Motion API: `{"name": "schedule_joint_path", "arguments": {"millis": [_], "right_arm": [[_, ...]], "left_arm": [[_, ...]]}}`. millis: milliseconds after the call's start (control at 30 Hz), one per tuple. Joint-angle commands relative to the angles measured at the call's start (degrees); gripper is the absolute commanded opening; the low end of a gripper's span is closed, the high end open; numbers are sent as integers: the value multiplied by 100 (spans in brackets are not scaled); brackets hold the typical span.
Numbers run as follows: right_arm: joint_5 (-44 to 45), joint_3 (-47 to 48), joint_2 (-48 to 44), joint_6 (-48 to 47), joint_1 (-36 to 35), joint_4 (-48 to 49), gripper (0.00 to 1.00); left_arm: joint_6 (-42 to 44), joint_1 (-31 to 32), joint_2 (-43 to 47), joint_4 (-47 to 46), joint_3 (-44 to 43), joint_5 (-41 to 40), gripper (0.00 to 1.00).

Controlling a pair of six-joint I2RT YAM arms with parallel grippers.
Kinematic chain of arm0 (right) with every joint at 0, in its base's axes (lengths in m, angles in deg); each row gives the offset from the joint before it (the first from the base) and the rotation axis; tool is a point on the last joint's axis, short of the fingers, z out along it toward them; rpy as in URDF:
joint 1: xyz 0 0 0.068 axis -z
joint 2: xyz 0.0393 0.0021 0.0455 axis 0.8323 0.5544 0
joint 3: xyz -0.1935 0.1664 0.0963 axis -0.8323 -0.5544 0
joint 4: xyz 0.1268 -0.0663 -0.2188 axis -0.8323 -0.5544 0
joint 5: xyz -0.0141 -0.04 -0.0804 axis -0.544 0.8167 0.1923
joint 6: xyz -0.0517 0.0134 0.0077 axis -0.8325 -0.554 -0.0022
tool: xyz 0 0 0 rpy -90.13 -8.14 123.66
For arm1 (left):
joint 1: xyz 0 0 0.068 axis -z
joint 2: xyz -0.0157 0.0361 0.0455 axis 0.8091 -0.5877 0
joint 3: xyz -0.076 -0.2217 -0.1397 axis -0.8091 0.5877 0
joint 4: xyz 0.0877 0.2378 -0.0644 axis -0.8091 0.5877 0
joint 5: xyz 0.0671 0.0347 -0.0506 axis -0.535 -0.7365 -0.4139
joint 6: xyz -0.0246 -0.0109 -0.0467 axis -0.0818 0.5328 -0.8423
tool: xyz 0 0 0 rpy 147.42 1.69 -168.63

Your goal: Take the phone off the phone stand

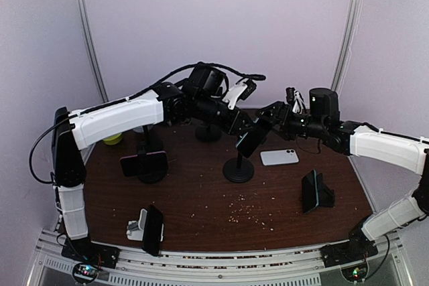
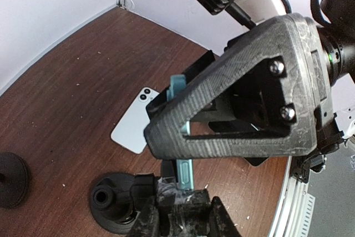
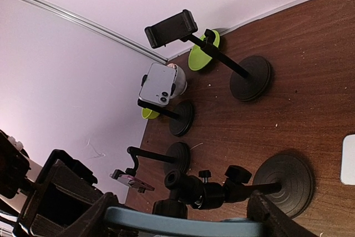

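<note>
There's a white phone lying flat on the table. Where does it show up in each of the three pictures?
Top external: the white phone lies right of centre, just right of the middle stand's round black base.
Left wrist: left of centre, lenses facing up, above that base.
Right wrist: only a sliver at the right edge, right of the base.
Shared landmark: the round black base.
</note>
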Motion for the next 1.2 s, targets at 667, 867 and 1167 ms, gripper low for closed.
{"name": "schedule_joint_path", "arguments": {"millis": [667,867,1167], "right_arm": [[548,601,-535,-534,483,-287,0],[552,743,-593,-613,651,-438,0],[562,1266,-523,-532,1202,-1044,0]], "left_arm": [[-18,18,528,148,248,465,0],[-18,16,544,147,212,462,0],[59,16,619,241,148,220,0]]}}
